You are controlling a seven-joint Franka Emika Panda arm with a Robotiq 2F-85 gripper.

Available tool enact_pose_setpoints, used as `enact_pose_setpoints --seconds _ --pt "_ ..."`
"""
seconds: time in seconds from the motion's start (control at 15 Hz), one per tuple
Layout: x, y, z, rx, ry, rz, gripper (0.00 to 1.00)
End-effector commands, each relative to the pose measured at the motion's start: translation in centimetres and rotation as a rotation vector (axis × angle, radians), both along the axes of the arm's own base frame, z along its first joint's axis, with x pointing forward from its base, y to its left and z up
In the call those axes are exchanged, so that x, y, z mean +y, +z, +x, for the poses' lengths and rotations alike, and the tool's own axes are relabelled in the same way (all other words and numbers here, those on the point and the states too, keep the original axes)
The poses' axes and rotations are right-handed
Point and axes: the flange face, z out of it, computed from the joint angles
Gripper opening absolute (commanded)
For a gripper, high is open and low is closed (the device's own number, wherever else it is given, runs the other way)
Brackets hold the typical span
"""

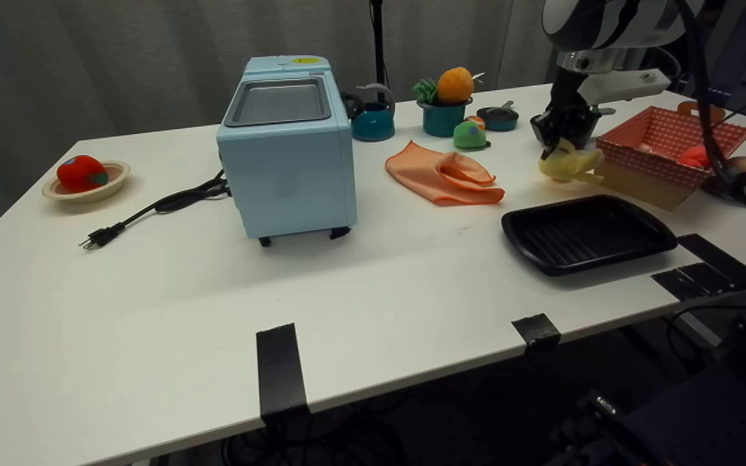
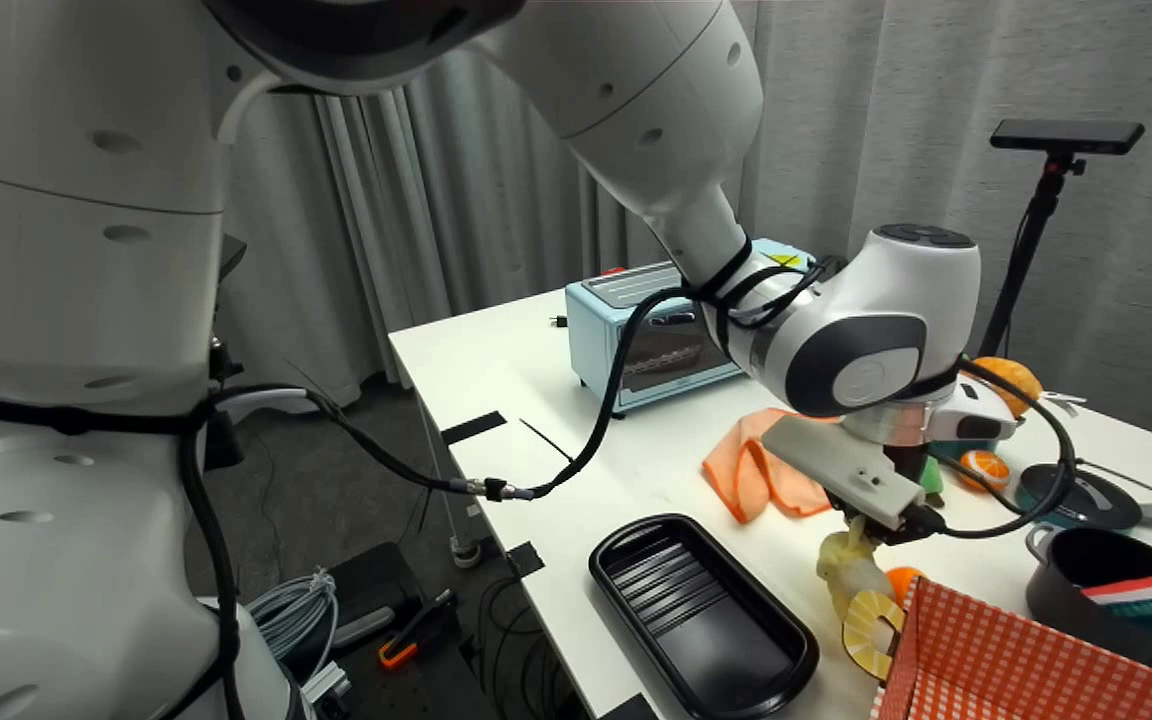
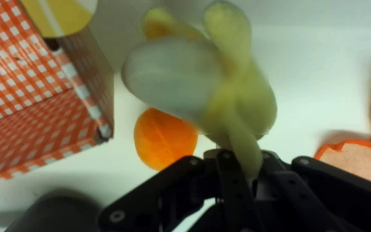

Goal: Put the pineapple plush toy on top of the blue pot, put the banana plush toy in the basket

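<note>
Wrist view: gripper is grasping the banana plush toy, holding it outside the basket, near its wall | orange ball is lying on the table, partly hidden by the toy | in an exterior view, pineapple plush toy is sitting atop the blue pot

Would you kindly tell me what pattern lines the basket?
The basket has red-orange and white checks inside, clearest in the wrist view.
</note>
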Motion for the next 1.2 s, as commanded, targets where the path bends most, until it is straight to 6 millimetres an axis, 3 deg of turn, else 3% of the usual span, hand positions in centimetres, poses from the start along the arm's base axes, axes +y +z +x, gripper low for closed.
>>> enact_pose_setpoints --seconds 0.0,0.67,0.87,1.13 --pt "-0.2 4.1 1.2 -0.087 -0.01 -0.002 0.02" --pt "-1.9 15.5 4.4 -0.301 -0.022 -0.058 0.02" --pt "-3.8 18.2 4.3 -0.325 -0.049 -0.086 0.02" --pt "-7.6 20.6 2.8 -0.338 -0.114 -0.135 0.02"
